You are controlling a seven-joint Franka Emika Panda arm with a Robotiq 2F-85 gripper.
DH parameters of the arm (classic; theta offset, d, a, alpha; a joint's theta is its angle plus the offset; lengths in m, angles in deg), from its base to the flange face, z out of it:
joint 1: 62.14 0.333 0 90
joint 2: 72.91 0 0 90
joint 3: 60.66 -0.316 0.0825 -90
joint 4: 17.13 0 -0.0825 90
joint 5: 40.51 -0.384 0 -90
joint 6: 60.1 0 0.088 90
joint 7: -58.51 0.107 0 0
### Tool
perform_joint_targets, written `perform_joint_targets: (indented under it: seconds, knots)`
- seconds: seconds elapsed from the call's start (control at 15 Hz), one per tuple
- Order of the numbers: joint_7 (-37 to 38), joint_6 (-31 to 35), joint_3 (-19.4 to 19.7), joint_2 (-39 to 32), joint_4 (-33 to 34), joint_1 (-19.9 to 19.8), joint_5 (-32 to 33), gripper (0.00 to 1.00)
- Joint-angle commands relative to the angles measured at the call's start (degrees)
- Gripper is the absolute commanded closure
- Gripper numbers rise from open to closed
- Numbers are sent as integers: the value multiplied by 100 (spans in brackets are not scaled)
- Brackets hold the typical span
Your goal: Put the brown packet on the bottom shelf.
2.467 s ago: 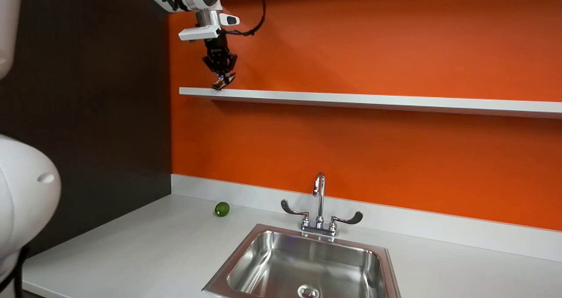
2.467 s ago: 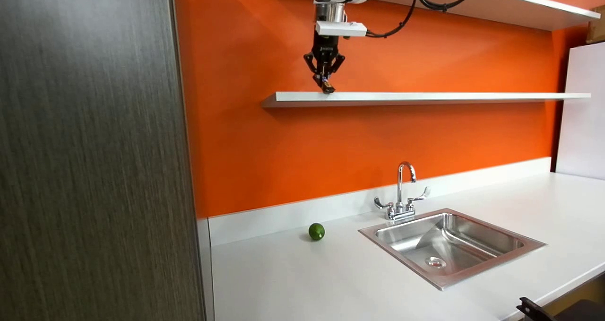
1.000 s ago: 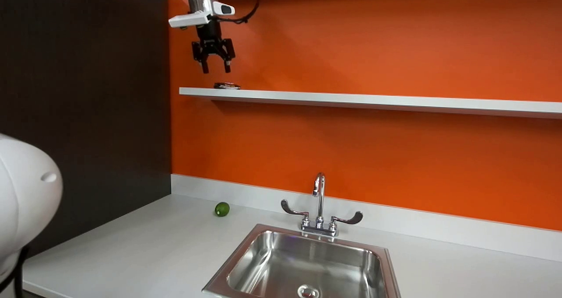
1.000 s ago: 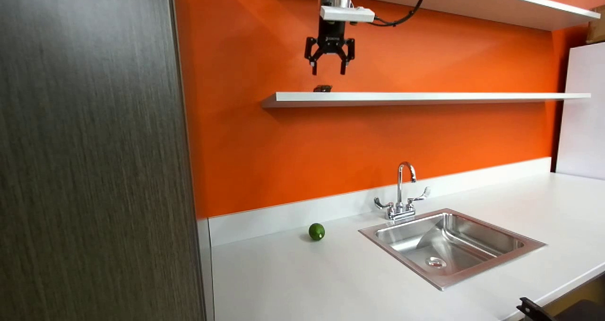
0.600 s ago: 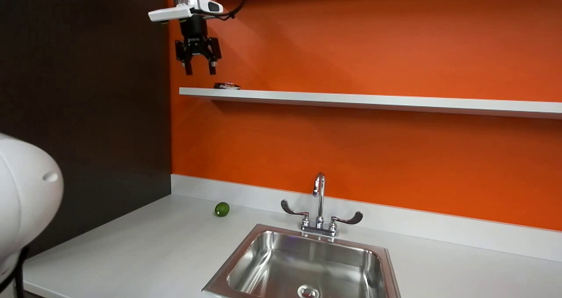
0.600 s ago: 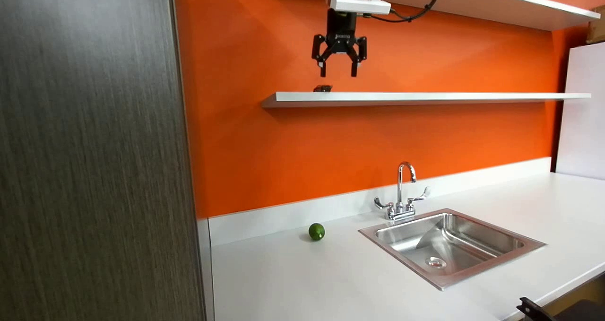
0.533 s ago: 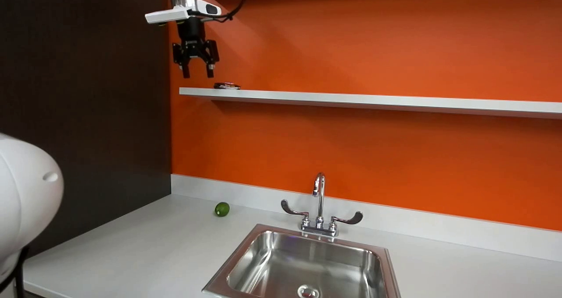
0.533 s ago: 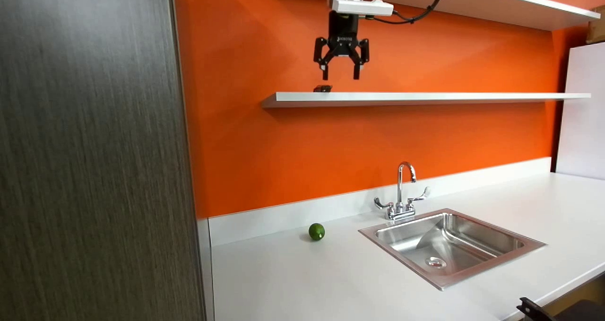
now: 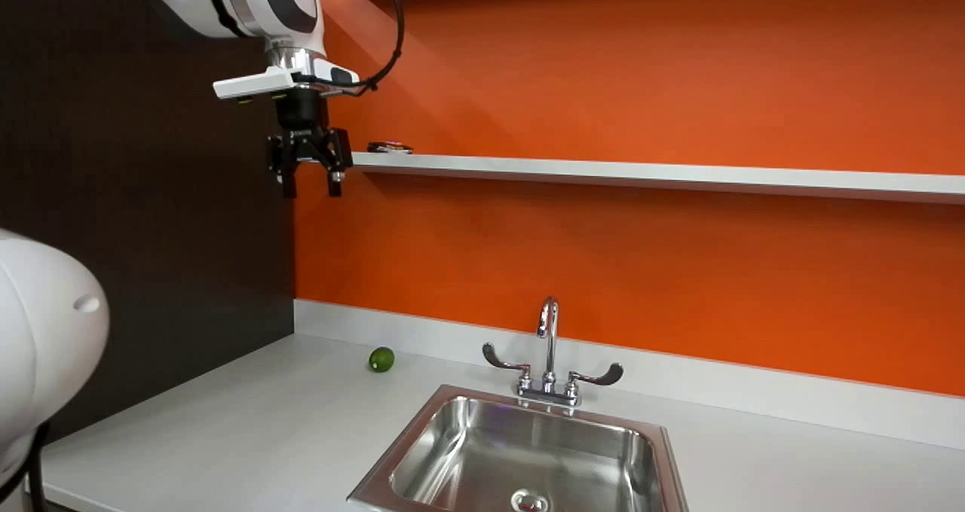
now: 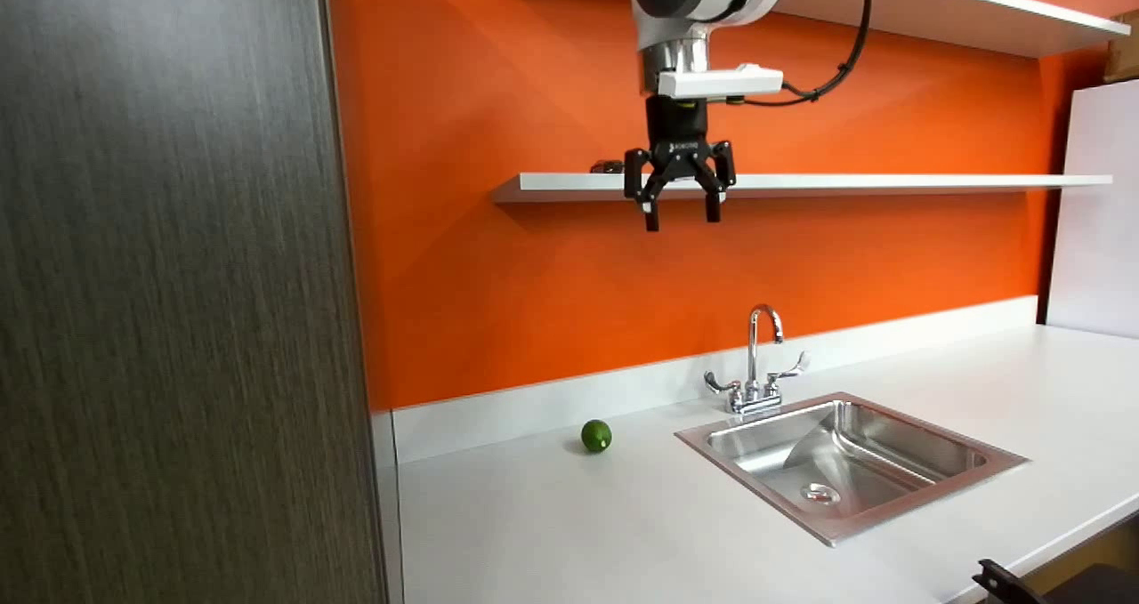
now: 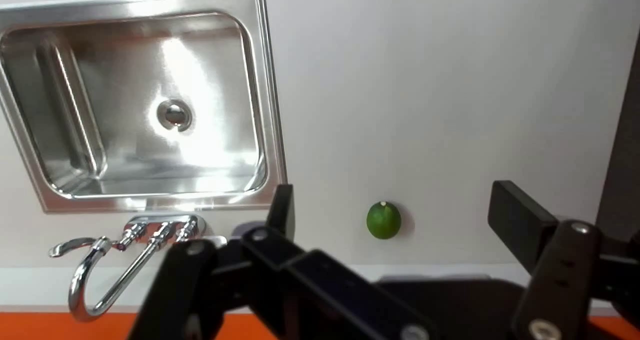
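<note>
The brown packet (image 9: 389,148) is seen lying on the bottom shelf (image 9: 641,169), near the end toward the dark panel (image 9: 151,157), where it is borne by the shelf alone; no grip seems to be needed, since so flat a thing is not expected to roll. How far back it is set cannot be told, as the shelf's top is hidden in both exterior views. That this is the shelf meant can be judged from the upper shelf (image 10: 934,12), by which it is overhung. The fingers (image 11: 520,220) are spread wide with nothing held between them; they are pointed downward, lower than the packet and in front of the shelf, presumably so that neither is knocked. In the wrist view a green fruit (image 11: 384,220) is framed between them, but it is carried by the table (image 9: 226,429) well below, and no grasp should be read into that alignment. The placing is judged complete; a path clear of the shelf's edge is called for, since the packet could be nudged if the fingers were brought back across it.
</note>
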Motion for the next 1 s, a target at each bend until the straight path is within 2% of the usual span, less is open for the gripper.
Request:
perform_joint_targets:
  seconds: [0.0, 0.47, 0.53, 0.93]
  knots:
    - [-83, 499, -30, 546, -1024, -36, -157, 0]
    - [-198, 824, 55, 873, -2112, -90, -313, 0]
    - [-76, 685, -43, 607, -1777, -88, -227, 0]
    - [-81, 729, -4, 709, -1993, -101, -244, 0]
